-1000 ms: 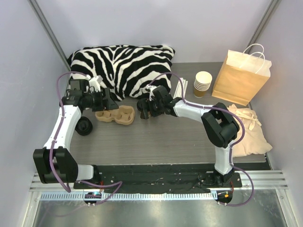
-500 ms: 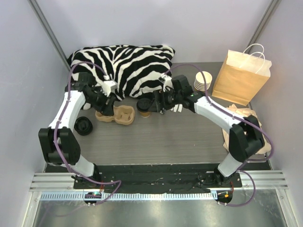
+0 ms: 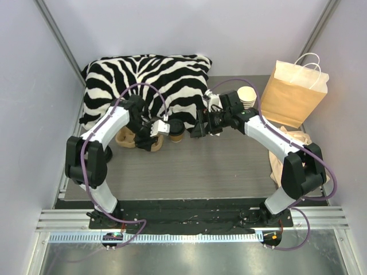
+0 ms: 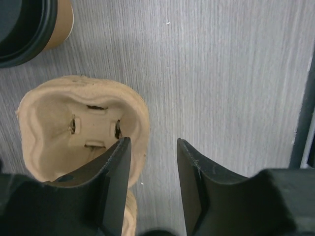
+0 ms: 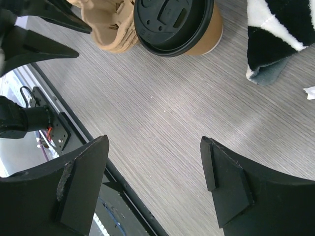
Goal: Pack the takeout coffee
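Not yet packed: black-lidded tan paper coffee cup (image 5: 174, 24) beside beige pulp carrier (image 4: 81, 132); left gripper (image 4: 150, 147), right gripper (image 5: 155, 147) spread, empty.

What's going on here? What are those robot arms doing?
Two robot arms are packing a coffee. It stands on the table beside a cardboard carrier, not in it yet. The left tool is open over the carrier's edge. The right tool is open near the coffee, holding nothing.
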Action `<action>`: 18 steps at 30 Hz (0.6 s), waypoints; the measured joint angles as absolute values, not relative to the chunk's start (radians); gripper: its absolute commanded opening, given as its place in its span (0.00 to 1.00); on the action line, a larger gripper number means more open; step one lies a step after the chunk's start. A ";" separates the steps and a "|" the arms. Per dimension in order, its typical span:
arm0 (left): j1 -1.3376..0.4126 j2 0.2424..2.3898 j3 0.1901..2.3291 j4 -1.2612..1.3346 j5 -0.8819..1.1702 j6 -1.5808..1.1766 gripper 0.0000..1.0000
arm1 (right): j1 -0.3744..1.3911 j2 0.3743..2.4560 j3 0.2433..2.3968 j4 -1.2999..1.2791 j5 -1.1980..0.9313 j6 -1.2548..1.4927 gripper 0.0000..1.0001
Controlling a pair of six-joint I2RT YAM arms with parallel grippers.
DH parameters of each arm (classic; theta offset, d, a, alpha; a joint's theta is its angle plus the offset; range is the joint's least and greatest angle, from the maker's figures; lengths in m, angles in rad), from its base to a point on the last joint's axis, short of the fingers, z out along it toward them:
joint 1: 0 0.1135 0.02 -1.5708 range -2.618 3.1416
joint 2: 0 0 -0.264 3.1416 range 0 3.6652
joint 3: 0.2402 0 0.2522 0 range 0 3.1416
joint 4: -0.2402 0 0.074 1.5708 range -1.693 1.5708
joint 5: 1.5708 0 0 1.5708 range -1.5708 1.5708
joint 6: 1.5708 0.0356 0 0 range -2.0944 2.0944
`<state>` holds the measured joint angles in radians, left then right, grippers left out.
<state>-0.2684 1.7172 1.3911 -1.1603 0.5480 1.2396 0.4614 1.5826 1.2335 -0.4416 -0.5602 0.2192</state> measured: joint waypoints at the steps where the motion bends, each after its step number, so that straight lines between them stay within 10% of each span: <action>1: -0.274 1.729 1.390 -1.156 0.542 1.248 0.44 | 0.459 1.582 1.234 -0.444 -0.561 0.215 0.84; 18: -0.286 1.770 1.362 -1.097 0.487 1.311 0.24 | 0.442 1.582 1.232 -0.451 -0.564 0.208 0.83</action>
<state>-0.2859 1.7699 1.3617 -1.0969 0.4870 1.3113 0.4419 1.5822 1.2324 -0.4515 -0.5640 0.2081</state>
